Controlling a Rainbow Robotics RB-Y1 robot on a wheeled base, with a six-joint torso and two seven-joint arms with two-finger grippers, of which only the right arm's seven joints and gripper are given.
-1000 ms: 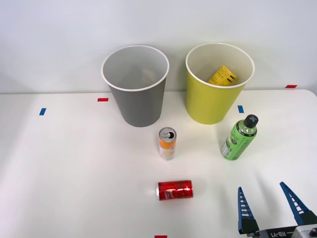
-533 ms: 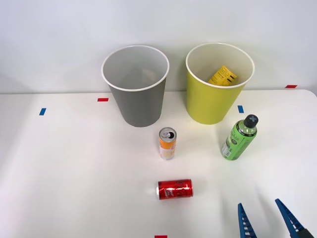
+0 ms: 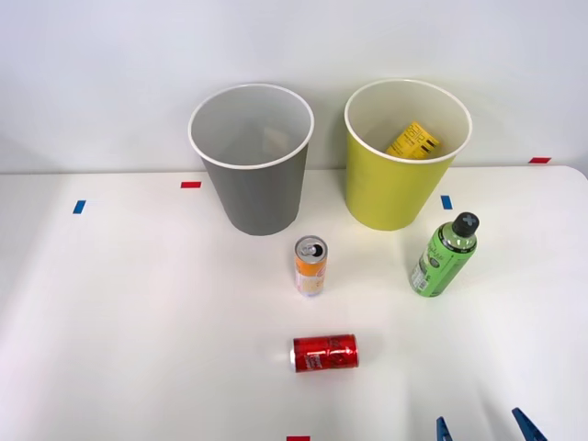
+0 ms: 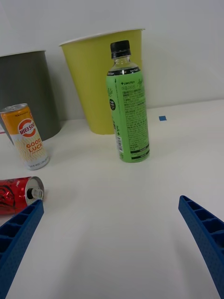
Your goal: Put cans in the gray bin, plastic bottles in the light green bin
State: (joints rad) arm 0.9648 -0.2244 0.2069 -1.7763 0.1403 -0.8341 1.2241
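Observation:
The gray bin (image 3: pixel 252 175) and the light green bin (image 3: pixel 401 170) stand side by side at the back of the table. A yellow bottle (image 3: pixel 412 141) lies inside the light green bin. A green plastic bottle (image 3: pixel 443 256) with a black cap stands upright in front of that bin, also the green bottle (image 4: pixel 128 111) in the wrist view. An orange-and-white can (image 3: pixel 310 265) stands upright mid-table. A red can (image 3: pixel 324 352) lies on its side nearer me. My right gripper (image 3: pixel 485 428) is open at the front edge, right of the red can, holding nothing; its blue fingers (image 4: pixel 205 231) are spread wide.
Small blue and red tape marks (image 3: pixel 190 185) dot the white table. A white wall stands right behind the bins. The table's right edge curves away near a red mark (image 3: pixel 540 160).
My right gripper has drawn back toward the table's front edge, staying open. The cans, bottles and bins have not moved.

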